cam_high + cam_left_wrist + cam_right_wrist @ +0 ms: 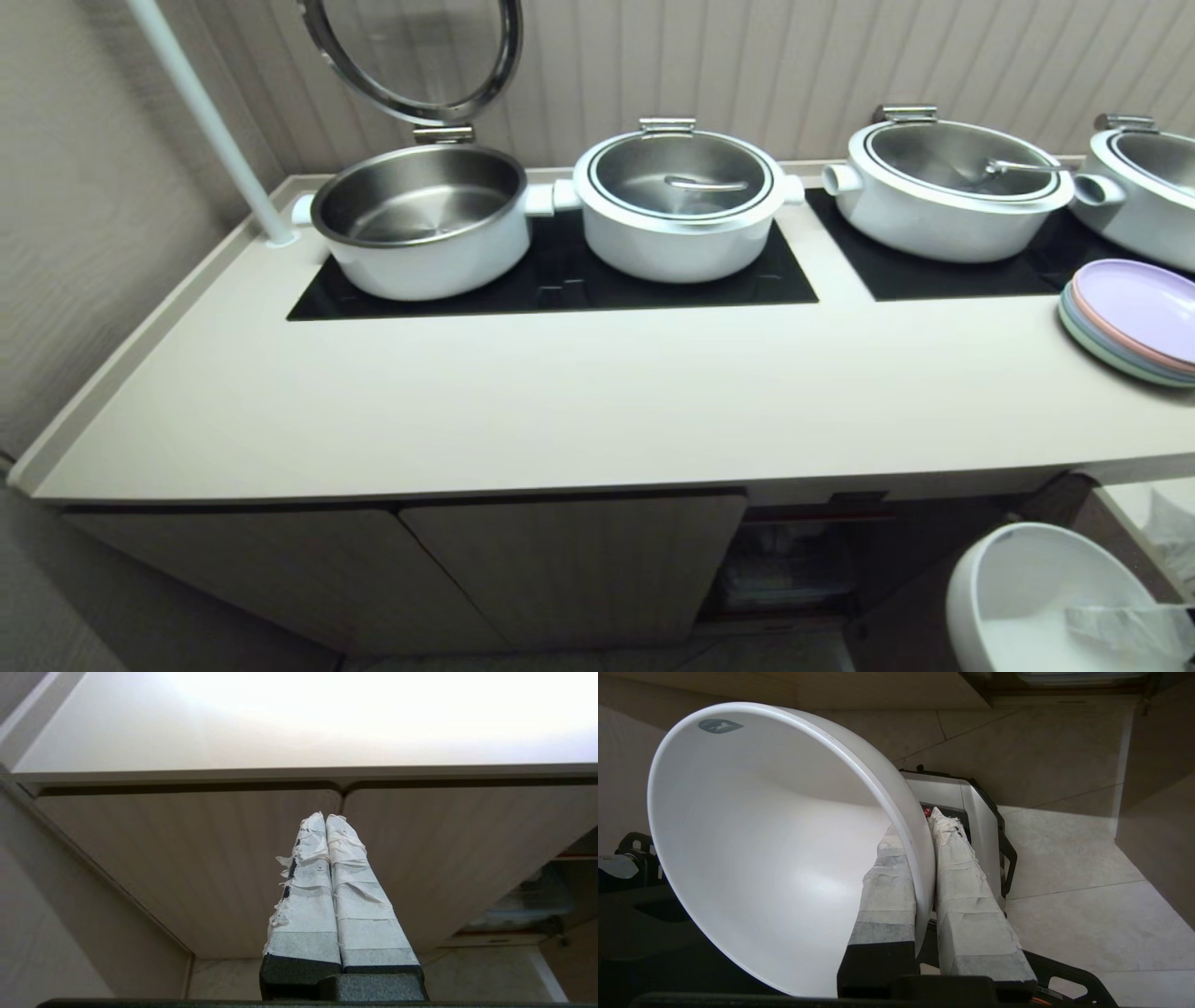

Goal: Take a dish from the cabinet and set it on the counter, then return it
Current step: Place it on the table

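Note:
The dish (1027,588), a white bowl, hangs low at the right, in front of the cabinet (569,569) and below the level of the counter (560,401). In the right wrist view my right gripper (915,828) is shut on the dish (761,849) at its rim, with one taped finger inside and one outside. One compartment of the cabinet (794,560) stands open and dark, right of the shut doors. My left gripper (325,816) is shut and empty, pointing at the shut fluted doors (187,868).
Several white-and-steel pots stand on black panels (560,280) at the back of the counter; the leftmost pot (420,219) has its lid raised. A pile of pastel plates (1134,322) lies at the right edge. A white pole (205,121) rises at the left corner.

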Robot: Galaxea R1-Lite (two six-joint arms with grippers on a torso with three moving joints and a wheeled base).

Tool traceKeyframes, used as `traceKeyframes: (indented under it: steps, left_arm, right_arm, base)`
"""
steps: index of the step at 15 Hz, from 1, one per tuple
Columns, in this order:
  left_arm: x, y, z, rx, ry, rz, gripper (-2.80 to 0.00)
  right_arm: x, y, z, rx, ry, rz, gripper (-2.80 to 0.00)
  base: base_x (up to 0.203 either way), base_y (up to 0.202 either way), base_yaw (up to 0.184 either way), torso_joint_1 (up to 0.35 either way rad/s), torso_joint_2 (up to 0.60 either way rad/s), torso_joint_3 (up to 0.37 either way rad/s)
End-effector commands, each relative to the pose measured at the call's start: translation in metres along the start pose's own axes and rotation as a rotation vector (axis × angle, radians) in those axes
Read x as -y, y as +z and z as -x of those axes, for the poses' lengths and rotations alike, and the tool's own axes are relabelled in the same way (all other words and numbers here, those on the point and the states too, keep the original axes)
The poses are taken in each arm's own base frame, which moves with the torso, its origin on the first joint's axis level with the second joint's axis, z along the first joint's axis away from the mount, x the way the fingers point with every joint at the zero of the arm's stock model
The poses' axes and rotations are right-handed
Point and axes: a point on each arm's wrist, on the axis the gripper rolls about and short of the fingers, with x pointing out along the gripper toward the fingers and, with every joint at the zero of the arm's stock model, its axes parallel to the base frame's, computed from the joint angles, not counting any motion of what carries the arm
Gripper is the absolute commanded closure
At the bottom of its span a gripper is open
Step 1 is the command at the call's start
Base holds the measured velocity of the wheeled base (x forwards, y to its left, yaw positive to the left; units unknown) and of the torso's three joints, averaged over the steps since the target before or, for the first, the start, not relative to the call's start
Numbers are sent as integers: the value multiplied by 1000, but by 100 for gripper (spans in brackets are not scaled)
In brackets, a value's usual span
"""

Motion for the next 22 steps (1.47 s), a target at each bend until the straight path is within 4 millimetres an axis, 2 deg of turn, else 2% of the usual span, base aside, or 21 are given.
traceKeyframes:
  steps: [1, 11, 22]
  left_arm:
    - [0, 0, 0, 1, 0, 0, 0]
    - [0, 0, 0, 1, 0, -1, 0]
    - [0, 0, 0, 1, 0, -1, 0]
  right_arm:
    - [0, 0, -1, -6, 1, -2, 0]
    - [0, 0, -1, -8, 1, -1, 0]
    - [0, 1, -2, -9, 1, -3, 0]
  base:
    - [0, 191, -4, 6, -6, 2]
    - [0, 190, -1, 2, 4, 3]
    - [0, 7, 0, 0, 0, 1]
